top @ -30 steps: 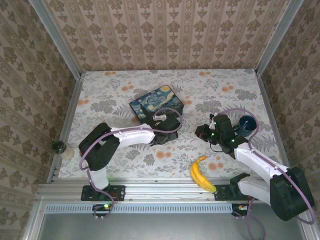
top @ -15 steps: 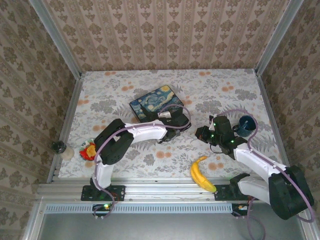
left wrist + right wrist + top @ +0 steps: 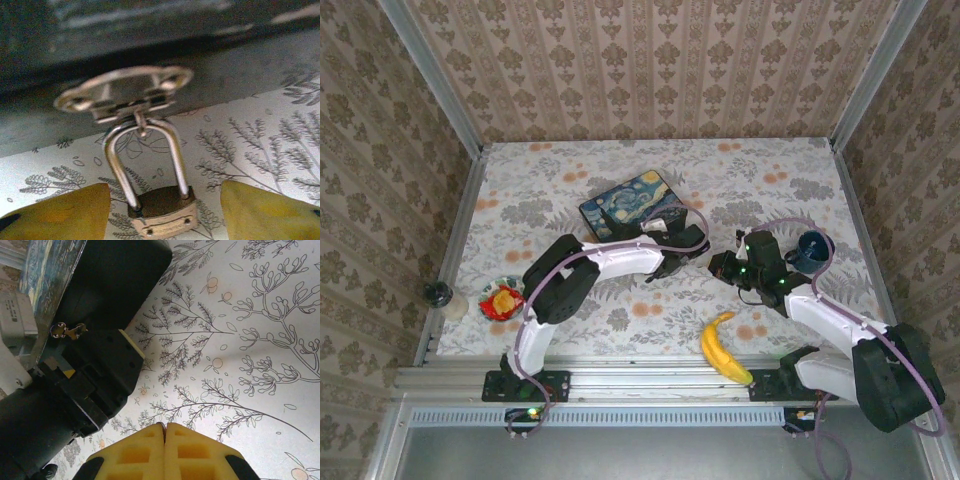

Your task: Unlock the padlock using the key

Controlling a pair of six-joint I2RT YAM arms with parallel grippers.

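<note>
Table (image 3: 770, 180): flat floor for the lock to lie on. Box (image 3: 632, 205) sits just ahead of L gripper (image 3: 692, 243) with its front wall facing it, prob. so the clasp side can be reached.

L gripper: jaws part-open, fingers (image 3: 55, 212) either side of the padlock w/o touching it. Looks like it's lining up to pinch the body & steady it for the key.

R gripper (image 3: 165, 432): closed tight, pads together, hanging just beside L gripper & aimed at the same spot, prob. on standby. Can't tell if a key is nipped btwn the pads.

Clasp (image 3: 125, 90): on the box wall, just beyond L fingertips.

Padlock (image 3: 162, 217): hangs off the clasp by its shackle (image 3: 142, 150). Body sits right btwn L fingers & seems to lie on the table, bottom end toward the wrist, prob. handy for key entry from this side.
</note>
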